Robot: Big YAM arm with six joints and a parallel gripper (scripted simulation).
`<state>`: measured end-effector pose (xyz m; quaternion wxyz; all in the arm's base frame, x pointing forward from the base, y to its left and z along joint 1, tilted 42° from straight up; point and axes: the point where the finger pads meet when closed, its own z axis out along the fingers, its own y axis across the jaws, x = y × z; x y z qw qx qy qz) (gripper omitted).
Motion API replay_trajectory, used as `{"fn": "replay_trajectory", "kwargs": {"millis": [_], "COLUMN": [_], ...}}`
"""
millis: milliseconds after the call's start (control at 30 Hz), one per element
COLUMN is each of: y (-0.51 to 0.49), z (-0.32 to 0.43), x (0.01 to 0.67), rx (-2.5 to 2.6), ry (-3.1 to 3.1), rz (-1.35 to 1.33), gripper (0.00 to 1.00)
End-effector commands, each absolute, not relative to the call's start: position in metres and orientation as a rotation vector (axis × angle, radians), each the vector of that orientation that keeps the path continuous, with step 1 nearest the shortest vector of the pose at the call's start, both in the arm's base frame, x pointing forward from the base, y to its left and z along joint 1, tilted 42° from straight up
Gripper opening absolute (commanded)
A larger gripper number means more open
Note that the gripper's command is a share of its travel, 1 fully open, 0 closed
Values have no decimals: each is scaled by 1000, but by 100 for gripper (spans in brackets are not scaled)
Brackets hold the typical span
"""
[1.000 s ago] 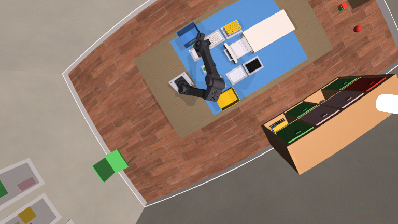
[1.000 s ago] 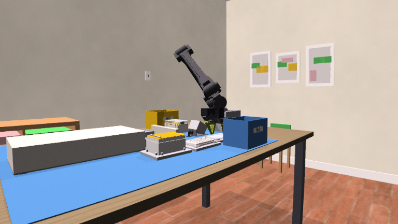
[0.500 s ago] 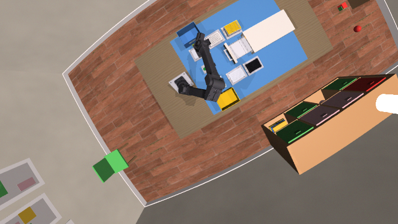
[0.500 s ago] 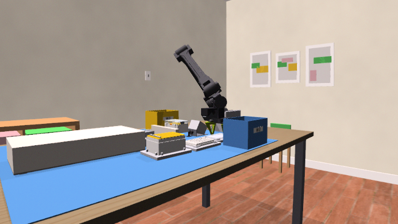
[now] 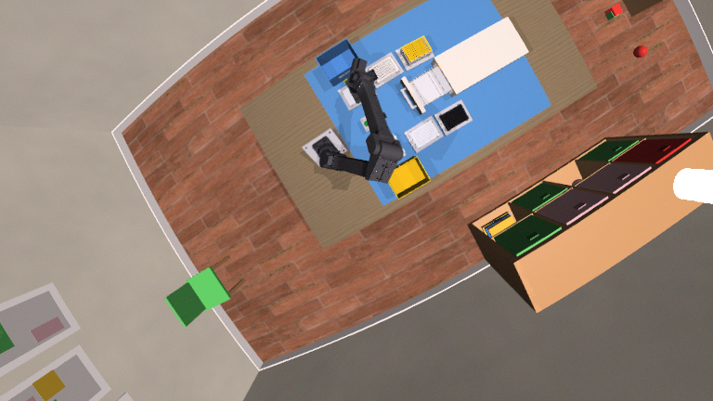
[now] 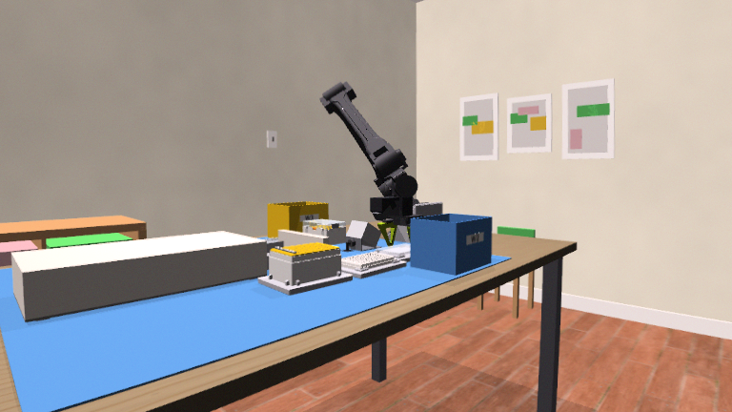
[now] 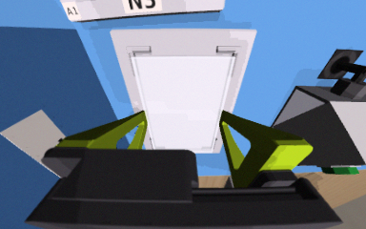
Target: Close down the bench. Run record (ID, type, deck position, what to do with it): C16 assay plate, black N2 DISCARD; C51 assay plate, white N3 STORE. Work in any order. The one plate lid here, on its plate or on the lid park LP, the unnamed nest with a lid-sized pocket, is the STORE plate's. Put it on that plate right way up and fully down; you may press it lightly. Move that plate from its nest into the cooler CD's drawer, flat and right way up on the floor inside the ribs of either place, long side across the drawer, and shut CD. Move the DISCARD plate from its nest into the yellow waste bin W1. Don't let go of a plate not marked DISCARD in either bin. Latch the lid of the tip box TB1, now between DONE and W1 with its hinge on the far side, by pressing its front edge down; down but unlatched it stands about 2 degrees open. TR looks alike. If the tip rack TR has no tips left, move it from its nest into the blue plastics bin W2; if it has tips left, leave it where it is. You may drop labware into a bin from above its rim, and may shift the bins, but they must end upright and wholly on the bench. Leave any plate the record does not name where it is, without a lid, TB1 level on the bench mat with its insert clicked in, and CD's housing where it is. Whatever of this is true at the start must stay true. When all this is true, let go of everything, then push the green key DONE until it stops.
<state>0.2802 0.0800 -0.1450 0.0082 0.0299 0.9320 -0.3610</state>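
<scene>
Down on the blue bench mat (image 7: pixel 281 43), the gripper (image 7: pixel 183 131) clamps the plate lid (image 7: pixel 183 97) in its lid park (image 7: pixel 183 40); lifting it straight up toward the white N3 plate (image 5: pixel 383 67) looks next.

A wooden worktop (image 6: pixel 531 248) on dark legs is covered over most of its surface by a blue mat (image 6: pixel 177 326).

On the mat:
- A long white box (image 6: pixel 134 267) is laid along one side, with its drawer (image 5: pixel 426 89) pulled out toward the middle.
- A blue bin (image 6: pixel 450 241) is set at one mat corner.
- A yellow bin (image 5: pixel 408 176) is set at the corner along the same edge.
- A yellow-topped rack (image 5: pixel 416 49) and a white plate (image 5: pixel 383 68) are seated in grey nests between the blue bin and the white box.
- A black plate (image 5: pixel 453 117) and a white tray (image 5: pixel 423 135) are nested near the yellow bin.

The arm's base plate (image 5: pixel 311 145) is fixed on bare wood beside the mat.
</scene>
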Motion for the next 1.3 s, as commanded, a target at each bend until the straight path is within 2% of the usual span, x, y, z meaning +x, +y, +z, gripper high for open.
{"fn": "replay_trajectory", "kwargs": {"millis": [0,1267], "y": [98,112], "z": [-137,-116], "x": [295,299], "rx": [102,141], "ry": [2890,2899], "rz": [-1079,-1085], "gripper": [0,0]}}
